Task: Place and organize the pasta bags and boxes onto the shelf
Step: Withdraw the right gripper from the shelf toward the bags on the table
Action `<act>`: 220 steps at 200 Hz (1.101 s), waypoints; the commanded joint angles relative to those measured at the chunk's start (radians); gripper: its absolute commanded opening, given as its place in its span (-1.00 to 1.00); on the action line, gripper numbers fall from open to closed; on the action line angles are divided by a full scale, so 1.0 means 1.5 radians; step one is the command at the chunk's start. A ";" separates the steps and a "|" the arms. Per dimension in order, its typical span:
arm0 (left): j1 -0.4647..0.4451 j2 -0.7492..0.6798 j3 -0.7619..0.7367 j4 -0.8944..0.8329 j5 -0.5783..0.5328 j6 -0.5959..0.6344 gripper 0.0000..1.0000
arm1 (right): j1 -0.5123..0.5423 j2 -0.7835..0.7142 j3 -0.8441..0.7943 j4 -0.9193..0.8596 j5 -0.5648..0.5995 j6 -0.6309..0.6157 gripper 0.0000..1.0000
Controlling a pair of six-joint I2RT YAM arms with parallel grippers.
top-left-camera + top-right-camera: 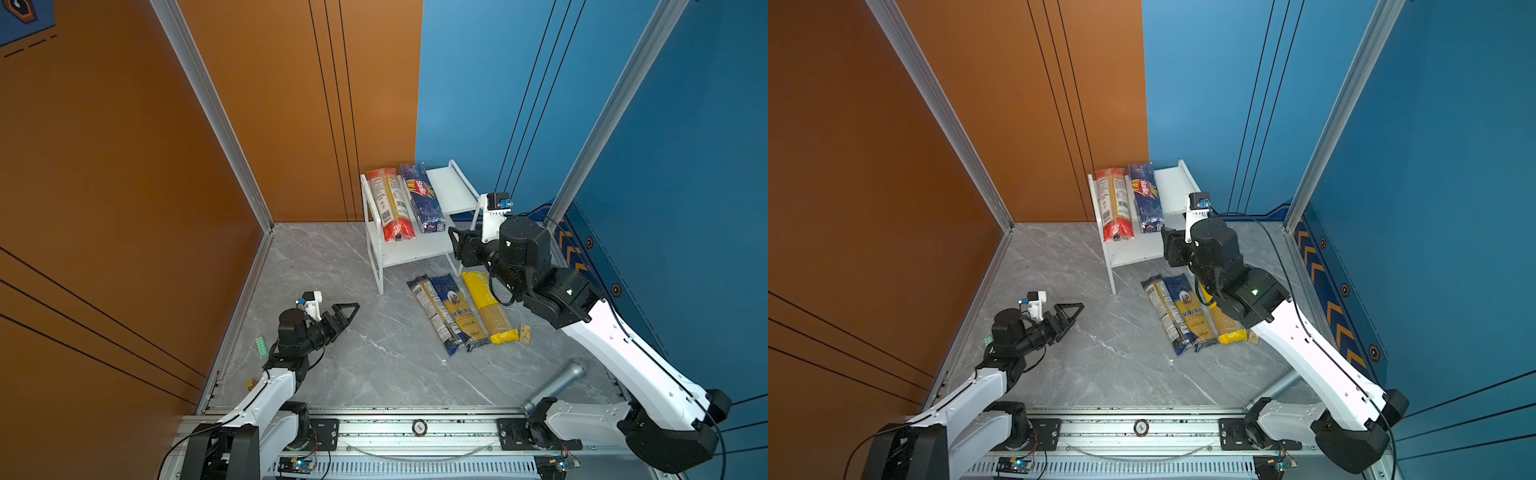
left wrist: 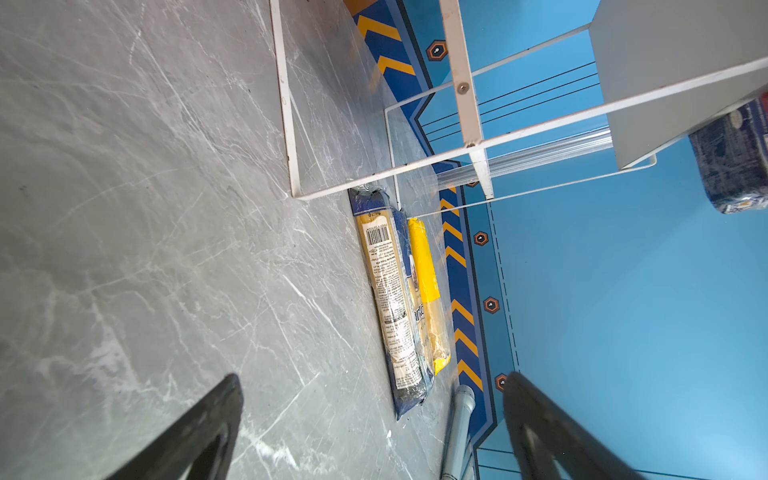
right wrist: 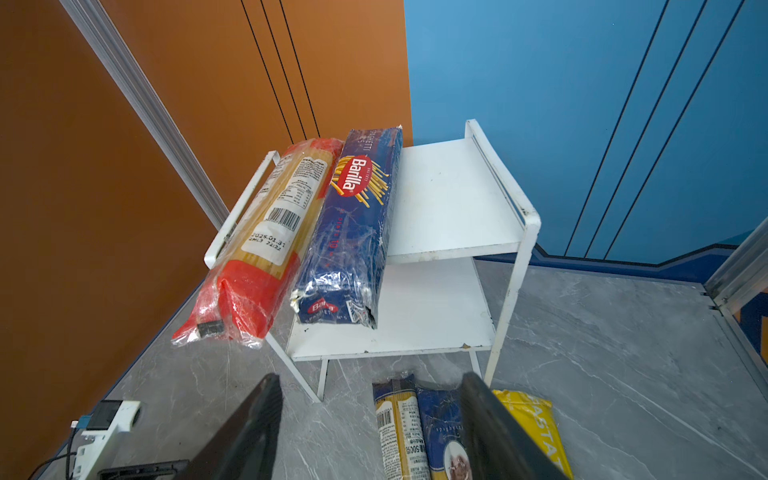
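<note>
Lighting: bright, even, from overhead; no hard shadows. Soft shade on the lower board of the shelf (image 1: 415, 249) and on the grey table (image 1: 374, 353) beside the arms.
Glare: sheen on the wrapped Barilla pack (image 3: 353, 232); the white right arm (image 1: 1308, 357) is washed out.
Top views: sharp centrally, walls bowed toward the edges.
Wrist views: left fingers (image 2: 216, 407) blurred close to the lens; corners stretched.

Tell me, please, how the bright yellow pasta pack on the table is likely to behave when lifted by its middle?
The yellow pack would probably stay fairly stiff, since straight spaghetti shows through its clear half. Its glossy film may be slippery. Lying flat beside the blue-yellow pack, it seems unlikely to roll.
</note>
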 commanded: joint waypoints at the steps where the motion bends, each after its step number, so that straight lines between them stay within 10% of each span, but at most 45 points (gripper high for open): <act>1: 0.000 -0.009 -0.008 0.009 0.008 -0.007 0.96 | 0.005 -0.022 -0.025 -0.033 -0.015 -0.013 0.31; 220: -0.042 -0.027 -0.012 0.009 -0.029 -0.021 0.96 | 0.071 -0.107 -0.215 -0.090 -0.050 0.013 0.35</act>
